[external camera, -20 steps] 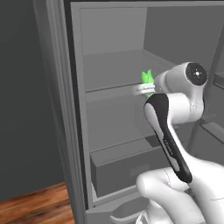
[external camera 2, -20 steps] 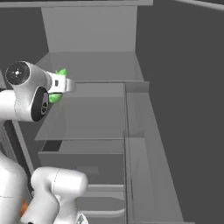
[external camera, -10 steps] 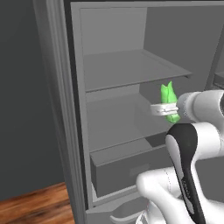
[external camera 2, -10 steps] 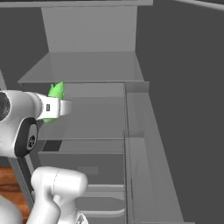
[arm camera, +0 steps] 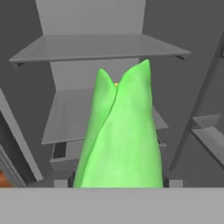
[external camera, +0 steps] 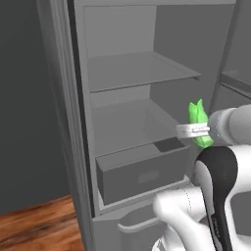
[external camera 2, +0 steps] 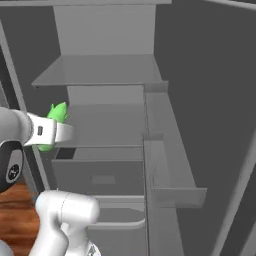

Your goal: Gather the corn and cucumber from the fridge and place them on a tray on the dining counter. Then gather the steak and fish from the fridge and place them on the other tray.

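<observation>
Pinching the corn (arm camera: 120, 135) between its fingers, my end effector (external camera: 197, 130) is holding the bright green husk just outside the open fridge (external camera: 73, 122), in front of the lower shelf (external camera: 127, 122). In the hand view the corn is rising from between my fingertips, its two pointed tips up and a speck of orange showing in the cleft. Since a second ago I am drawing it back and down: it was up beside the middle shelf (external camera: 139, 68), and now it is sitting lower and nearer my base. Beyond it, the drawer (external camera: 142, 169) is standing slightly open. Small writing is showing on my arm.
</observation>
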Motion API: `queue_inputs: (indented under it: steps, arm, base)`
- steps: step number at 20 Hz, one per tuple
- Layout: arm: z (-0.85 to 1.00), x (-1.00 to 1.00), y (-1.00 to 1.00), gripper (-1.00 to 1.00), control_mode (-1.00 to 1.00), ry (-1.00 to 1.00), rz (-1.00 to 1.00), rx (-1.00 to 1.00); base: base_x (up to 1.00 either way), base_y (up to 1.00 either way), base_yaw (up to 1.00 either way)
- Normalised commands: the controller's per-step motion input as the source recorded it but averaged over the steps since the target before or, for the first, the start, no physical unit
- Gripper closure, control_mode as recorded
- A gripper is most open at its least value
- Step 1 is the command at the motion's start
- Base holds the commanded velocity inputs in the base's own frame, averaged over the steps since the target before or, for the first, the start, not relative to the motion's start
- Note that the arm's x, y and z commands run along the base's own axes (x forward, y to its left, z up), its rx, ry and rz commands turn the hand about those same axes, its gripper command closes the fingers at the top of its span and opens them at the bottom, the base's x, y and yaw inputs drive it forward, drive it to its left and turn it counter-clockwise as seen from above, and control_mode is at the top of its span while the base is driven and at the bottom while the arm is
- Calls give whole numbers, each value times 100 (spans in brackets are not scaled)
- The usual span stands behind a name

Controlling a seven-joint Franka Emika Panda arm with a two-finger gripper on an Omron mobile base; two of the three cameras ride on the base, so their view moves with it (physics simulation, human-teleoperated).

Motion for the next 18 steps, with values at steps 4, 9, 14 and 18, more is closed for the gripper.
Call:
queue_inputs:
  steps: [4, 9, 14, 18]
  arm:
    - [0, 0, 0, 100, 100, 0, 0, 0]
    - [0, 0, 0, 100, 100, 0, 0, 0]
    - [0, 0, 0, 100, 100, 0, 0, 0]
    - [0, 0, 0, 100, 100, 0, 0, 0]
  base:
    - [-69, 61, -4]
    - [-42, 92, -17]
    - [-48, 95, -27]
    - [-56, 93, -30]
